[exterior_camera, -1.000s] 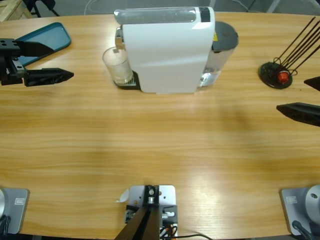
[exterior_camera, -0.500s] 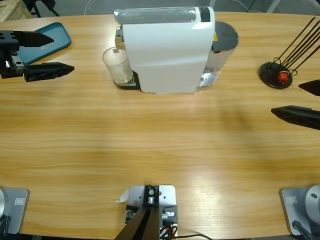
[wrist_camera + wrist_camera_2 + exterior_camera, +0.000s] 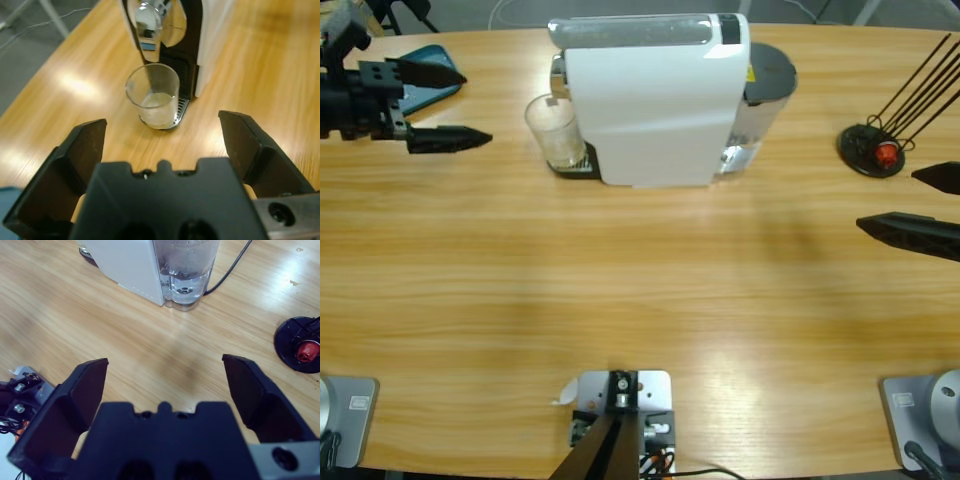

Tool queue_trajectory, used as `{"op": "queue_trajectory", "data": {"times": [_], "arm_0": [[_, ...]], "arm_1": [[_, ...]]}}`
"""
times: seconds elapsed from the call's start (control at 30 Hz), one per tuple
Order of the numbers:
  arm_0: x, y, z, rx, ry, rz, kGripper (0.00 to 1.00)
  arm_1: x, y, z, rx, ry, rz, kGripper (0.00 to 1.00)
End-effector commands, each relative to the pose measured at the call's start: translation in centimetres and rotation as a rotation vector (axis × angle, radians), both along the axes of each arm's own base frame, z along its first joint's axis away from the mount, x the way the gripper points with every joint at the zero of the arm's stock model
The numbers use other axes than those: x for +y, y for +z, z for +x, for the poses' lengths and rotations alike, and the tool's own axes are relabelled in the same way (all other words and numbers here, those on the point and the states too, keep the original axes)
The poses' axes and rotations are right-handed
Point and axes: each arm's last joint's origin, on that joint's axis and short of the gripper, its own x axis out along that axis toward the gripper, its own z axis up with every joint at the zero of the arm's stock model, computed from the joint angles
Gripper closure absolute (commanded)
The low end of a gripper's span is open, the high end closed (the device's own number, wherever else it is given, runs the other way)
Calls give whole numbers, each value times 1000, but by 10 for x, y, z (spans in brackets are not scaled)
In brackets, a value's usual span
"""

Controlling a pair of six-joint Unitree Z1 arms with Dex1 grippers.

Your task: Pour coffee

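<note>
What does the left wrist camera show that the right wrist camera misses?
Only the left wrist view shows the clear glass cup under the machine's chrome spout, holding a shallow layer of pale coffee. Only the right wrist view shows the clear water tank, its black cable and the black round capsule stand. Both show the white coffee machine and wooden table.

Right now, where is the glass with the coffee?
The glass stands on the drip tray under the spout at the white coffee machine's left end in the high view, directly ahead of the open left gripper.
</note>
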Motion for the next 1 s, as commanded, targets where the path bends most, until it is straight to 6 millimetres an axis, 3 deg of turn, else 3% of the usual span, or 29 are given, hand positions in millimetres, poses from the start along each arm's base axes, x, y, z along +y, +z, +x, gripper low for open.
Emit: {"op": "queue_trajectory", "data": {"times": [0.03, 0.4, 0.7, 1.0], "arm_0": [[2, -27, 35, 18, -88, -10, 32], [-24, -48, 75, 56, -151, -18, 32], [-47, -68, 79, 105, -209, -1, 32], [-64, -72, 83, 103, -242, 7, 32]], "arm_1": [[7, -7, 13, 74, -22, -32, 0], [11, -11, 19, 99, -22, -49, 0], [11, -12, 19, 98, -22, -51, 0], [11, -12, 19, 93, -25, -50, 0]]}}
